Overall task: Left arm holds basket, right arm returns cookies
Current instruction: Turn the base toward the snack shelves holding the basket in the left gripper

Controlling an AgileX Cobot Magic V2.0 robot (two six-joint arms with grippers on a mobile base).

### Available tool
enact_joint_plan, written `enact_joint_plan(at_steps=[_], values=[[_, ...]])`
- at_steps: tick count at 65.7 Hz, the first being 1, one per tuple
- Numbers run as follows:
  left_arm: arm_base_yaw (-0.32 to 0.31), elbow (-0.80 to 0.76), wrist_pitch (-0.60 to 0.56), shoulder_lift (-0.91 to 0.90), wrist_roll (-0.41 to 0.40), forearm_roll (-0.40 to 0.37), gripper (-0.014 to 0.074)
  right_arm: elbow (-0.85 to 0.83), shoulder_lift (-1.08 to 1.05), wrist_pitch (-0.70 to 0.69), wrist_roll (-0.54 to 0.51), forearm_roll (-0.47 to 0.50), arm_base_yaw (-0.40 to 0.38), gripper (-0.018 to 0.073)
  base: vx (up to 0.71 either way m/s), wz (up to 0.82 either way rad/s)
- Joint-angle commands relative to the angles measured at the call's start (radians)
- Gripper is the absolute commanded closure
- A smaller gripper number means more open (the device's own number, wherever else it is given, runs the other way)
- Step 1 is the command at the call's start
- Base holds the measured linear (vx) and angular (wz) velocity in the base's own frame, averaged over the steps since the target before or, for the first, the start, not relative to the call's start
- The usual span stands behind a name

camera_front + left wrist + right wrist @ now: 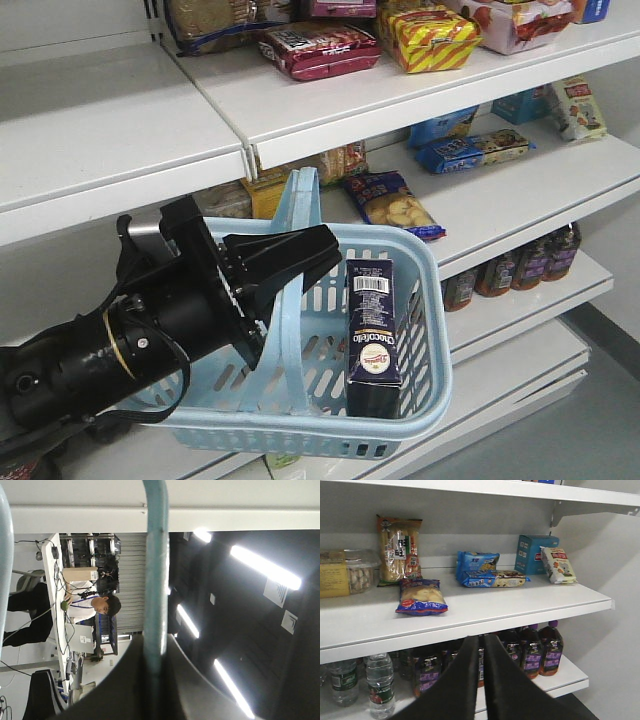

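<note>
Cookies [378,335] stand upright inside the basket [441,345], near its right wall, not yet lifted. Left gripper [312,256] clamps the basket's handle [298,310]; right gripper [481,647], pinched narrow and empty, faces the snack shelf [485,611] beyond the basket. Next it likely must open and reach them.

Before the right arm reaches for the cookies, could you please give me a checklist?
1. Hold: left gripper shut on basket handle: ok.
2. Target: Chocotelo cookie carton upright in the basket, top uncovered: ok.
3. Opening: right gripper open for grasping: not ok, fingers together, empty.
4. Position: right gripper over the basket: not ok, its camera faces the snack shelf.
5. Destination: bare spot on the snack shelf: ok.
</note>
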Motion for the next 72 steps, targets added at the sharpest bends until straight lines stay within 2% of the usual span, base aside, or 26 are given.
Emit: enact_joint_plan(at_steps=[1, 72], values=[[-0.007, -0.028, -0.115, -0.041, 0.001, -0.045, 0.0596, 0.018, -0.011, -0.076, -0.005, -0.005, -0.001, 0.0562, 0.03, 0.23], [-0.007, -0.028, -0.115, -0.041, 0.001, -0.045, 0.0596, 0.018, -0.011, -0.076, -0.005, -0.005, -0.001, 0.0562, 0.02, 0.25]])
